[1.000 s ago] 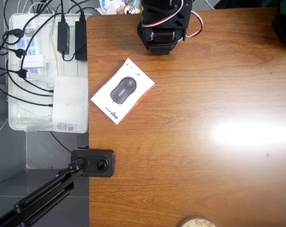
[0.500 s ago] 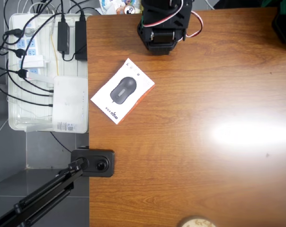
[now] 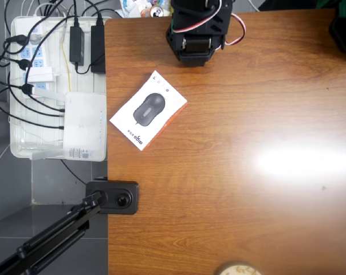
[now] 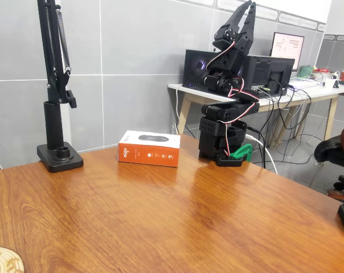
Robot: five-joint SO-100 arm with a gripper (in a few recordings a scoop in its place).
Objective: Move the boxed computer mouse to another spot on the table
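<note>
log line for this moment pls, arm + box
arm: folded upright at base | gripper: raised, holds nothing, fingers slightly apart | boxed computer mouse: flat on table, untouched

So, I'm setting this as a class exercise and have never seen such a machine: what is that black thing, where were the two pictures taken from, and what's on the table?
The black thing is a small robot arm, bolted at the table's far edge. Its claw points straight up in the fixed view, holding nothing; whether its fingers are apart is hard to tell. One picture looks straight down from above; the other is taken from table height on the opposite side. The boxed computer mouse lies flat on the wood, apart from the arm. A black stand is clamped at the edge. Beside the table, a white tray holds power strips and cables.
</note>
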